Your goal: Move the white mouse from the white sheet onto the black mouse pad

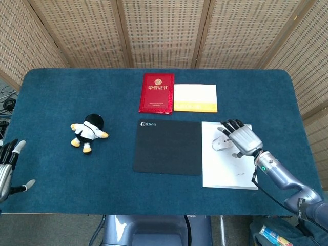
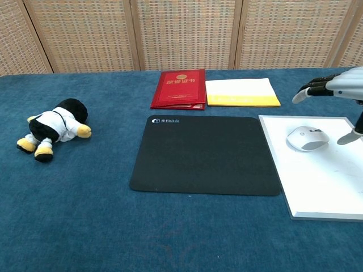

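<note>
The white mouse [image 1: 221, 144] [image 2: 307, 138] lies on the white sheet [image 1: 228, 169] [image 2: 326, 175], right of the black mouse pad [image 1: 168, 146] [image 2: 206, 154]. My right hand [image 1: 240, 137] [image 2: 334, 88] hovers above the mouse with fingers spread, holding nothing; the chest view shows a gap between hand and mouse. In the head view the hand covers the mouse's right part. My left hand [image 1: 7, 169] stays at the table's near left edge, fingers apart and empty.
A small plush doll [image 1: 88, 132] [image 2: 53, 128] lies on the left of the blue table [image 1: 51, 97]. A red certificate booklet [image 1: 157, 92] [image 2: 179, 89] and a yellow-and-white folder [image 1: 195, 97] [image 2: 241, 92] lie behind the pad.
</note>
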Available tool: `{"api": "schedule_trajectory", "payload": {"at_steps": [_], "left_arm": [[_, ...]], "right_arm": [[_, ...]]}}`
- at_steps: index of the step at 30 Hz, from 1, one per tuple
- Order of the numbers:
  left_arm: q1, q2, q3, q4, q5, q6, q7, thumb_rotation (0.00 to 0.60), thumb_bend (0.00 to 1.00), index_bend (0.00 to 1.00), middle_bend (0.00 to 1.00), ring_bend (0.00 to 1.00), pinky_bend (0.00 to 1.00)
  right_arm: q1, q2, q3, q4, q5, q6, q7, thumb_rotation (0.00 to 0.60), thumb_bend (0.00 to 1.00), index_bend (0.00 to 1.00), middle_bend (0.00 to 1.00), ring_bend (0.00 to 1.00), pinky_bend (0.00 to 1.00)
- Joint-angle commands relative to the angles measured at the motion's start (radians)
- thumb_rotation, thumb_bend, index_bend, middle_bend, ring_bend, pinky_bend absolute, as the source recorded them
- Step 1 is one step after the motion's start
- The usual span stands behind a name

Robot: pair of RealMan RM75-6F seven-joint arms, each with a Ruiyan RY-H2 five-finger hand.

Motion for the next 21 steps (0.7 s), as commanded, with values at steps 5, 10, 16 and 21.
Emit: {"api": "schedule_trajectory", "payload": {"at_steps": [5,10,16,21], "left_arm": [[-0.007,-0.003,-0.007,0.004,-0.019,-0.004,0.004,0.600,0.00,0.00,0.00,0.00,0.00],[-0.010,-0.004,-0.008,0.006,-0.029,-0.007,0.004,0.600,0.00,0.00,0.00,0.00,0.00],[-0.012,-0.006,-0.007,0.008,-0.032,-0.005,0.006,0.600,0.00,0.00,0.00,0.00,0.00],[-0.014,-0.008,-0.006,0.007,-0.036,-0.006,0.012,0.600,0.00,0.00,0.00,0.00,0.00]], "right_arm": [[0.066,-0.054,-0.053,0.067,-0.027,-0.041,0.046,0.600,0.16,0.15,0.14,0.00,0.13],[0.083,-0.077,-0.075,0.098,-0.029,-0.046,0.007,0.600,0.18,0.18,0.16,0.01,0.17],[0.089,-0.104,-0.089,0.144,-0.024,-0.038,-0.031,0.600,0.24,0.22,0.20,0.07,0.21],[0.098,-0.122,-0.099,0.173,-0.010,-0.054,-0.035,0.600,0.35,0.26,0.26,0.14,0.23]]}}
